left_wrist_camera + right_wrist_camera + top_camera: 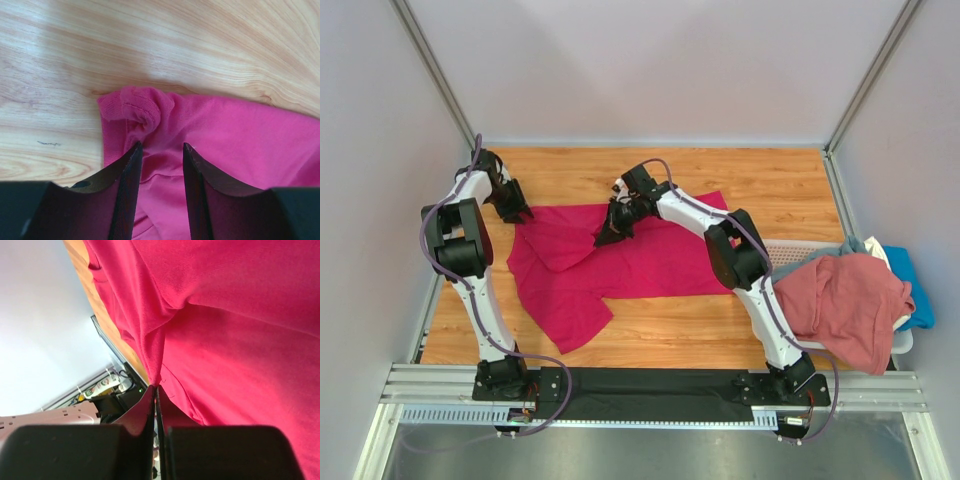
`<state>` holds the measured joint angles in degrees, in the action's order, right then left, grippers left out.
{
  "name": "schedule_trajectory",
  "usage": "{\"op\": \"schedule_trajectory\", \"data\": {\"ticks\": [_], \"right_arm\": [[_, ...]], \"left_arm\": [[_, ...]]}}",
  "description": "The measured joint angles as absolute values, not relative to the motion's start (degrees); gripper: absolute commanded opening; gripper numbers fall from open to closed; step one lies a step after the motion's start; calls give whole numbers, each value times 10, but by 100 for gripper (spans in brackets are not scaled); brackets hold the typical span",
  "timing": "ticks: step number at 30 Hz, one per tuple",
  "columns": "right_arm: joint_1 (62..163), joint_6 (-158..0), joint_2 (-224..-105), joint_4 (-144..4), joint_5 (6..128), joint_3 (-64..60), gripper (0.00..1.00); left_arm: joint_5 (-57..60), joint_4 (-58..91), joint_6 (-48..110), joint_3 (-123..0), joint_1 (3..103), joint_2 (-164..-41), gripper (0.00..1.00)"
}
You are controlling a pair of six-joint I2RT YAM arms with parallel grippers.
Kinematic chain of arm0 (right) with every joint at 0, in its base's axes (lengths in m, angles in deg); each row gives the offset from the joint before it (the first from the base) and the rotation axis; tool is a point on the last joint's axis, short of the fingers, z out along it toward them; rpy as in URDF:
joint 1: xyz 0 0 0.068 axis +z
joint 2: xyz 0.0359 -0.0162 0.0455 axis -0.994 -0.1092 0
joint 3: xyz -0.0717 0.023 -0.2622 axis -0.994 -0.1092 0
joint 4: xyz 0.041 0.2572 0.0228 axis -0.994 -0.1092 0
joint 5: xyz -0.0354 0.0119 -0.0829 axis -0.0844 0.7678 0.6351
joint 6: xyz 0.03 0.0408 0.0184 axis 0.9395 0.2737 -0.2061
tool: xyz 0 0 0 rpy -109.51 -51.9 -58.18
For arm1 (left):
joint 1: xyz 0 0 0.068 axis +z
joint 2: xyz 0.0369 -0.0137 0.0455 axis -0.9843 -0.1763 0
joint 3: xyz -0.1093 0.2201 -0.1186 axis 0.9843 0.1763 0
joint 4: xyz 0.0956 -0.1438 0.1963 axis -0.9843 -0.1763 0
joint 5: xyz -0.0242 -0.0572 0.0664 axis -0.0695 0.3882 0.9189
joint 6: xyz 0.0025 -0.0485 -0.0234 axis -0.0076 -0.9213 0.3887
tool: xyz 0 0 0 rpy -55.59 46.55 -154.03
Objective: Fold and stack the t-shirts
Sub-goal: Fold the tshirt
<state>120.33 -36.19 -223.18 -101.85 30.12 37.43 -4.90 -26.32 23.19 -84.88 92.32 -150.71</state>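
Right gripper [156,388] clenched on fold of magenta-red cloth t-shirt [240,340] | left gripper [161,146] parted, grasping nothing, above bunched hem [137,107] | risk: thin pinch slips, cloth drags askew

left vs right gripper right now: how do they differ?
Jaws: the left gripper is open, fingers apart; the right gripper is shut.
Hold: the right gripper pinches a fold of the magenta t-shirt; the left gripper sits over the shirt's bunched corner, holding nothing.
Shared: both are at the same shirt, which is spread on the wooden table.
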Motion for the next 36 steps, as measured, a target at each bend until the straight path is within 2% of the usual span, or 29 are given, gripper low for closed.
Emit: {"op": "schedule_trajectory", "data": {"ticks": [5,9,13,17,18,20,22,25,28,33,36], "right_arm": [[1203,-379,-2245,-1041,280,380,3],[1203,-402,-2275,-1081,274,404,21],[1197,-446,-2276,-1140,297,406,33],[1177,-512,-2247,-1198,381,400,45],[1167,-532,-2226,-1213,422,391,50],[1137,-572,-2174,-1233,499,365,53],[1098,-602,-2128,-1247,564,350,61],[1033,-638,-2099,-1253,659,369,62],[993,-666,-2116,-1251,739,400,60],[996,-694,-2166,-1244,801,418,55],[1002,-699,-2203,-1240,809,424,55]], "left_arm": [[-47,-263,232,-849,923,-1507,47],[-47,-264,230,-849,923,-1507,53],[-45,-271,228,-849,923,-1499,55],[-39,-275,224,-814,921,-1442,55],[-30,-276,220,-794,919,-1412,54],[-14,-268,211,-744,909,-1341,54],[1,-252,199,-699,887,-1277,53],[23,-242,178,-680,842,-1246,52],[36,-229,154,-689,808,-1294,51],[65,-251,127,-723,812,-1422,50],[69,-285,117,-797,819,-1463,50]]}}
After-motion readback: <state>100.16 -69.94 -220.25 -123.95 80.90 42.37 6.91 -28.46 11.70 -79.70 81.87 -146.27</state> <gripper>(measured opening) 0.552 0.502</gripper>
